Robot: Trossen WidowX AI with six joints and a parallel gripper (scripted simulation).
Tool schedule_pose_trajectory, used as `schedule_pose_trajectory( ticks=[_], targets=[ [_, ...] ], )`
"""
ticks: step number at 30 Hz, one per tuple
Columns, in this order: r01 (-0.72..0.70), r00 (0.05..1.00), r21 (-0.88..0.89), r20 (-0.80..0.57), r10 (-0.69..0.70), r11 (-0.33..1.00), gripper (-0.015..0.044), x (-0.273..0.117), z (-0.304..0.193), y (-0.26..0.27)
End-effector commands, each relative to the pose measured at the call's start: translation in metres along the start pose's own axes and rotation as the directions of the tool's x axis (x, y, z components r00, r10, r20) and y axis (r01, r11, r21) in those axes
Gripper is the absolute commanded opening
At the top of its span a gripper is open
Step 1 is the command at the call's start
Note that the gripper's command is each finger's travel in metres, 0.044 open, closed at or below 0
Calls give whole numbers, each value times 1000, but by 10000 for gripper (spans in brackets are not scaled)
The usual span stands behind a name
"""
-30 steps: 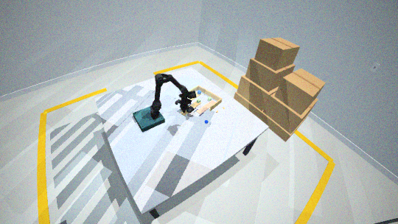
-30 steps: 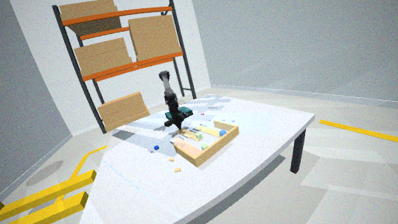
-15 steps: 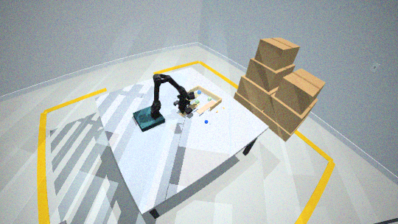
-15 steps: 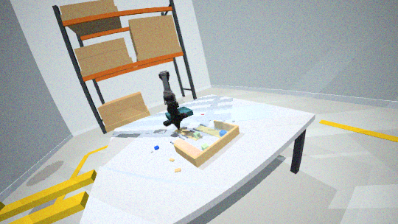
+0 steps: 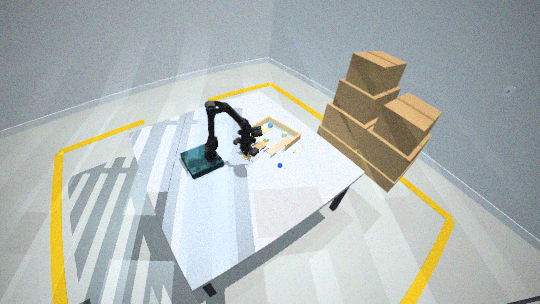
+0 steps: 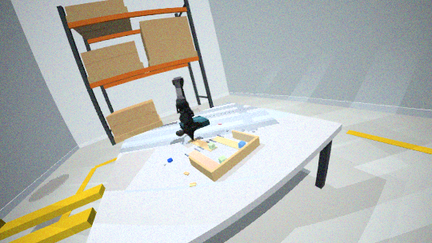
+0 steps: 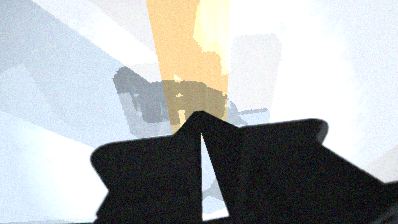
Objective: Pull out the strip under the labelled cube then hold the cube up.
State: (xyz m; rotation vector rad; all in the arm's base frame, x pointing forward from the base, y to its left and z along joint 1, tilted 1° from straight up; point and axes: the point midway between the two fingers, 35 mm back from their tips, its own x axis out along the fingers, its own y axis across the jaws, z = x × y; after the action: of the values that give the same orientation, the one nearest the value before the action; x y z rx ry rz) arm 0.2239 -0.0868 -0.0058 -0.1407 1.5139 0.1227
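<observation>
My gripper [image 6: 194,138] [image 7: 198,115] is shut with nothing visible between its fingertips. It is low over the near end of the middle strip [image 6: 203,144] [image 7: 185,42], a yellow-orange strip that runs away from the fingertips in the wrist view. Whether the tips touch it I cannot tell. A pale green cube [image 5: 266,140] [image 6: 211,145] sits at the middle strip. A second green cube [image 5: 284,134] [image 6: 222,160] is near the pinkish strip [image 6: 205,157], and a blue cube [image 5: 270,125] [image 6: 242,144] is at the end of another yellow strip [image 6: 225,141]. Labels are too small to read.
A wooden wall [image 6: 236,159] frames the strips' far side and ends. Thin grey guides stand at the open side. A small blue block [image 5: 280,165] [image 6: 170,160] and small orange pieces [image 6: 186,173] [image 6: 193,185] lie outside the frame on the white table [image 5: 300,175].
</observation>
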Motion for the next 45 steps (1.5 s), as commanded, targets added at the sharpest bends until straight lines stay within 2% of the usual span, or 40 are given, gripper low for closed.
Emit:
schedule_pose_trajectory(
  ticks=[1,13,45],
  targets=[
    [-15,999,-1,-36,15,1000,0,6,-16,5],
    [-15,999,-1,-38,15,1000,0,6,-31,5],
    [-15,999,-1,-38,15,1000,0,6,-31,5]
  ],
)
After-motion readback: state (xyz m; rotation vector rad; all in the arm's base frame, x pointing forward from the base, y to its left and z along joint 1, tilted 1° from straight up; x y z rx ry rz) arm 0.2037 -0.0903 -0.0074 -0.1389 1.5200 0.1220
